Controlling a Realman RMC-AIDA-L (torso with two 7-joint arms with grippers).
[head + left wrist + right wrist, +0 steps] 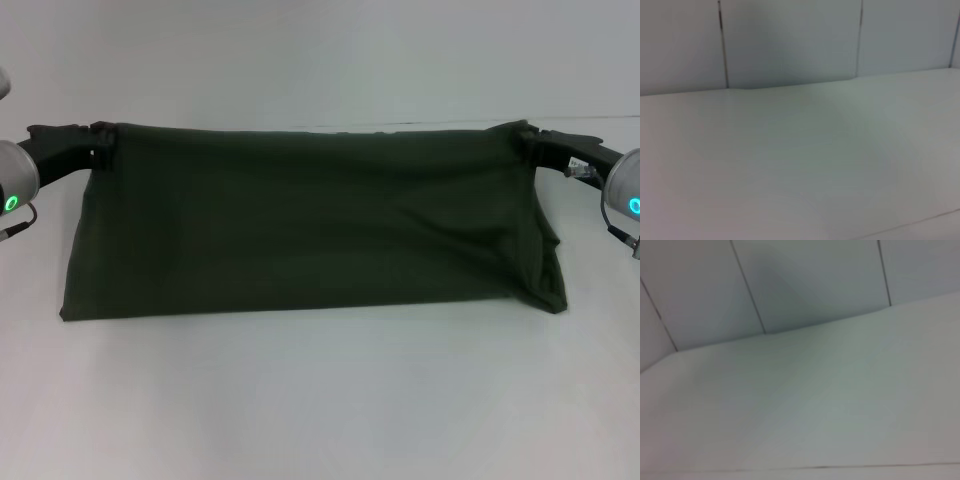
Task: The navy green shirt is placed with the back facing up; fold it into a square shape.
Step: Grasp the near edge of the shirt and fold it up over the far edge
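Note:
The navy green shirt [310,220] hangs as a wide dark olive sheet, plain side toward me, stretched taut between both arms in the head view. Its lower edge rests on the white table [320,400]. My left gripper [100,145] is shut on the shirt's upper left corner. My right gripper [527,140] is shut on the upper right corner, where the cloth bunches and a fold hangs down the right side. Neither wrist view shows the shirt or any fingers, only the table and wall.
The white table surface spreads in front of the shirt toward me. A pale panelled wall [790,40] with vertical seams stands behind the table's far edge, seen also in the right wrist view as wall [815,280].

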